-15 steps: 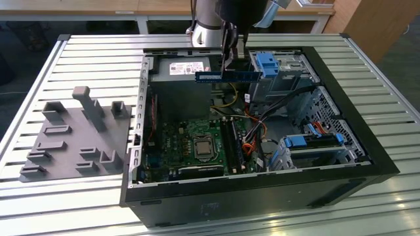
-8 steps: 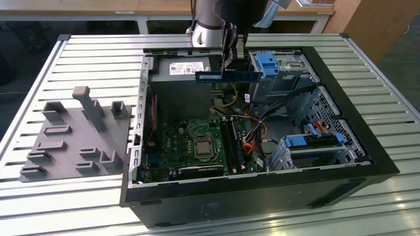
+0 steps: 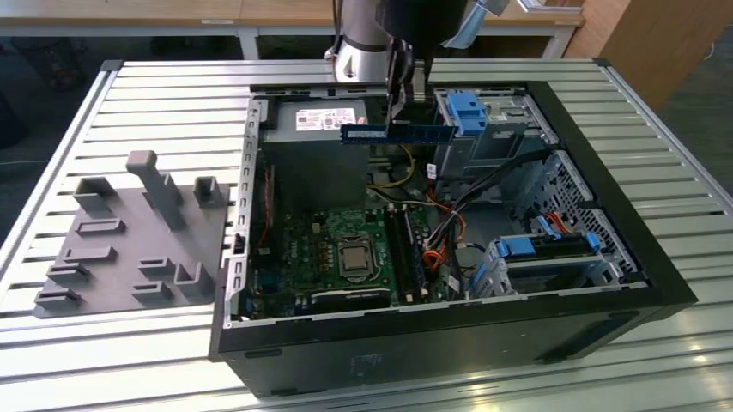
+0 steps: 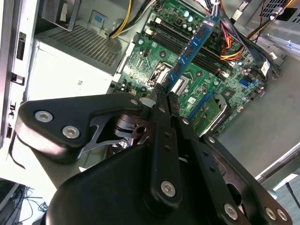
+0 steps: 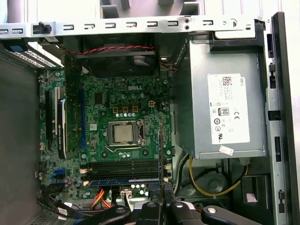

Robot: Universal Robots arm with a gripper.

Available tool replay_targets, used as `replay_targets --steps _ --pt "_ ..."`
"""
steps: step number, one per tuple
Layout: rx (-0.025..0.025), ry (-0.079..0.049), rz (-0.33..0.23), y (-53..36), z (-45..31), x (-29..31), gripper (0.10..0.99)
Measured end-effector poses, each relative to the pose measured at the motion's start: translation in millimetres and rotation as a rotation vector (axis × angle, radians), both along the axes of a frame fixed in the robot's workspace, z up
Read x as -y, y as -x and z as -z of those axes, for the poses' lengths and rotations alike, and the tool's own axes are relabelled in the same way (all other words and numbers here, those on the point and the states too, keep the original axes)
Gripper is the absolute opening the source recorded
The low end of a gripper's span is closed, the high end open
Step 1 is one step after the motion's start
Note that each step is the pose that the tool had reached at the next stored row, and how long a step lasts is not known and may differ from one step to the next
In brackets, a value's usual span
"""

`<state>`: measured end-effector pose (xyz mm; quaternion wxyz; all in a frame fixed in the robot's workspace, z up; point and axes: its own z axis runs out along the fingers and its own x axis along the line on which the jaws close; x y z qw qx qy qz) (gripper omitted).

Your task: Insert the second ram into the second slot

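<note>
One gripper (image 3: 397, 120) hangs over an open computer case (image 3: 641, 257), its fingers clamped tight on the second ram (image 3: 396, 132). In the exterior view the stick sits directly under the fingertips, gripped along its upper edge near mid-length and held level on edge. It is in the air above the case interior, in front of the silver power supply (image 3: 315, 120), well apart from the green motherboard (image 3: 309, 249) below. In the second wrist view the second ram (image 4: 192, 51) stretches away from the fingertips (image 4: 159, 96): a thin, flat blue strip with a row of dark chips, hanging over the memory slots (image 4: 206, 56).
</note>
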<state>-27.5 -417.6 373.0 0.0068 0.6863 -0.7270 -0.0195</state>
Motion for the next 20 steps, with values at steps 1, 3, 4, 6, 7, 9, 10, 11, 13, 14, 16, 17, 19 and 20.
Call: replay_targets --steps 1,3,4,6,7,9,10,11,13,14,16,17,19,20 --pt "0.0000 0.000 0.001 0.0 0.0 0.0 0.133" --pt "0.0000 0.000 0.005 0.0 0.0 0.0 0.133" --pt "0.0000 0.000 0.007 0.0 0.0 0.0 0.133" --pt "0.0000 0.000 0.011 0.1 0.0 0.2 0.133" --pt "0.0000 0.000 0.013 0.1 0.0 0.3 0.133" --pt "0.0000 0.000 0.017 0.0 0.0 0.6 0.133" --pt "0.0000 0.000 0.020 0.0 0.0 0.7 0.133" --pt "0.0000 0.000 0.026 0.0 0.0 0.7 0.133" --pt "0.0000 0.001 0.047 0.0 0.0 0.7 0.133" --pt "0.0000 0.002 0.059 0.0 0.0 0.7 0.133" --pt "0.0000 0.002 0.081 0.0 0.0 0.7 0.133" --pt "0.0000 0.003 0.091 0.0 0.0 0.7 0.133" --pt "0.0000 0.003 0.099 0.1 0.0 1.6 0.133" --pt "0.0000 0.003 0.099 0.0 0.0 2.0 0.133"
